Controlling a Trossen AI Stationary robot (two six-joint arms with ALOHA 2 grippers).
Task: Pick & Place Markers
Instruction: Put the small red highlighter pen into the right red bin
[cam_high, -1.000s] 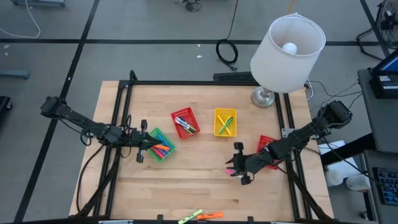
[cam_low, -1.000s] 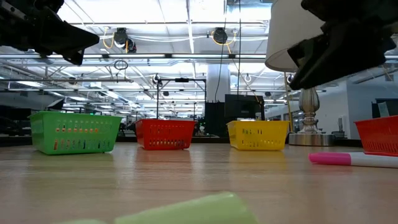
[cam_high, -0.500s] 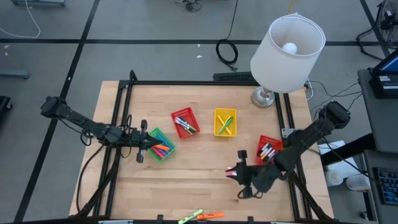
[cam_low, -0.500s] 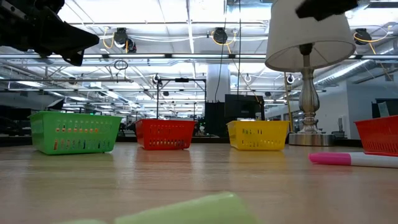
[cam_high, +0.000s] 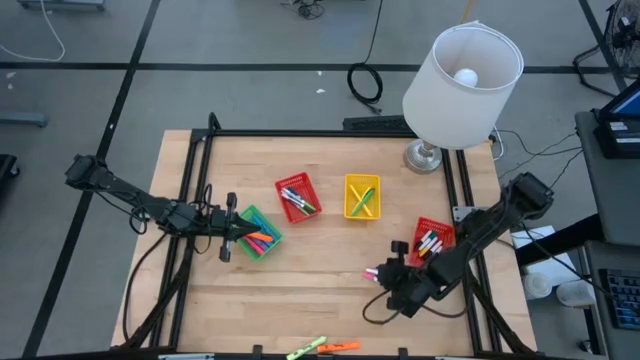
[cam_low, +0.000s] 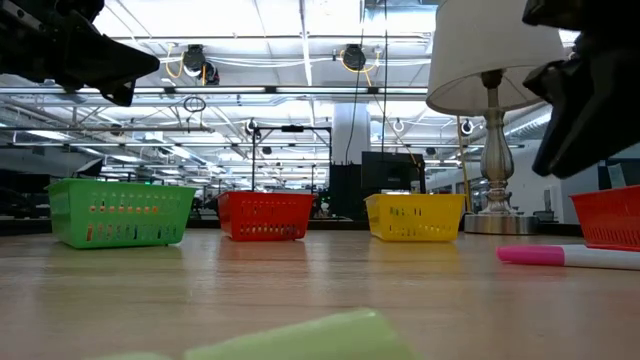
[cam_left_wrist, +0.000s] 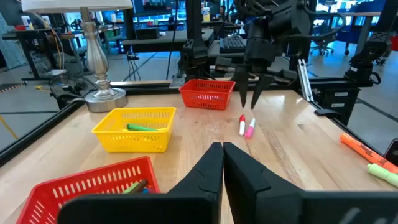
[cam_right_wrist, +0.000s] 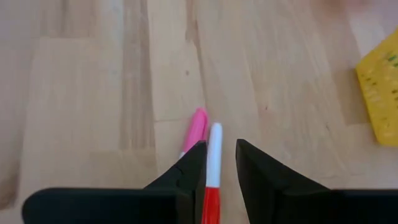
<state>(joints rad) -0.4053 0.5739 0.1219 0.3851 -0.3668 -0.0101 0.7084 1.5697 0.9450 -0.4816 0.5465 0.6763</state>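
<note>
The right gripper (cam_right_wrist: 214, 163), narrowly parted, straddles a red-and-white marker (cam_right_wrist: 213, 174); beside it lies a pink marker (cam_right_wrist: 194, 130), both running near-to-far. The left gripper (cam_left_wrist: 222, 163) is closed.

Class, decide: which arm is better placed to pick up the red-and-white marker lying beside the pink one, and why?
Right. The right gripper hangs open directly over the red-and-white marker; the left gripper is shut, far off by the green basket.
</note>
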